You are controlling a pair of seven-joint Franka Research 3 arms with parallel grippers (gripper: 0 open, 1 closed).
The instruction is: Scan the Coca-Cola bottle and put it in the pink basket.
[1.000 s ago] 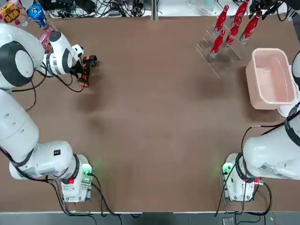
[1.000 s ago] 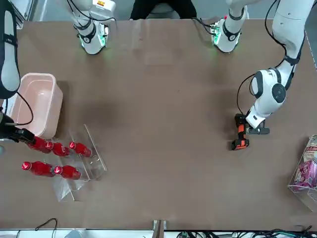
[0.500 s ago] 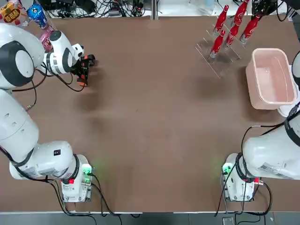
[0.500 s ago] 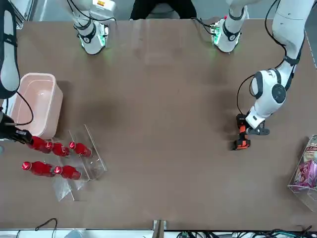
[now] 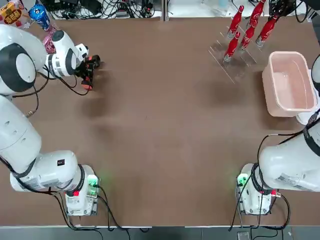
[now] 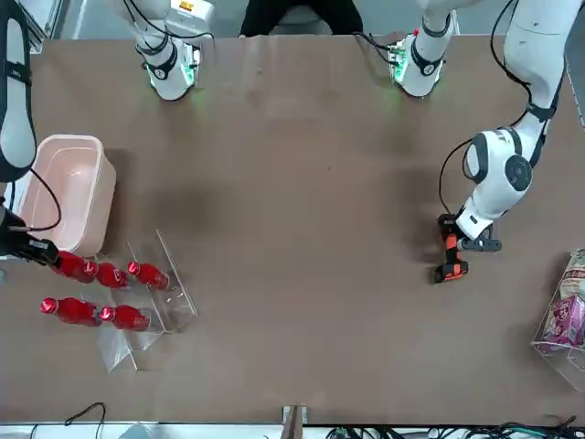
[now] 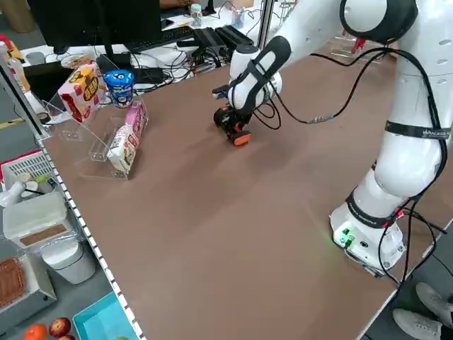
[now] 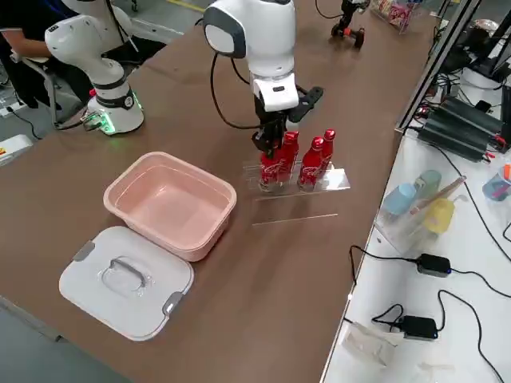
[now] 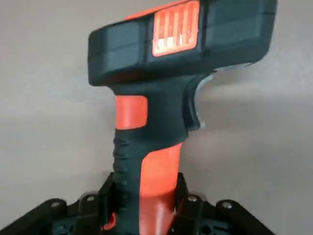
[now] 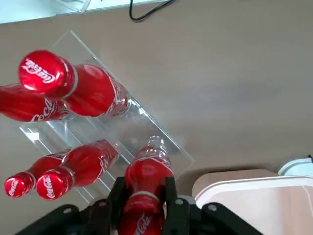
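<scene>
Coca-Cola bottle (image 10: 146, 196) clamped inside right hand (image 10: 143, 201), over rack.

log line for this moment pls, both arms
left gripper: shut on scanner, far-left table | right gripper: shut on Coca-Cola bottle at clear rack | pink basket: no bottle inside

Brown table (image 5: 160, 125); cable-strewn white bench (image 8: 447, 239) alongside; grey floor (image 7: 21, 134) beyond

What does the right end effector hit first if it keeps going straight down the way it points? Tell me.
Probably the clear rack under the Coca-Cola bottle that the right end effector grips, then the table; depth is unclear.
</scene>
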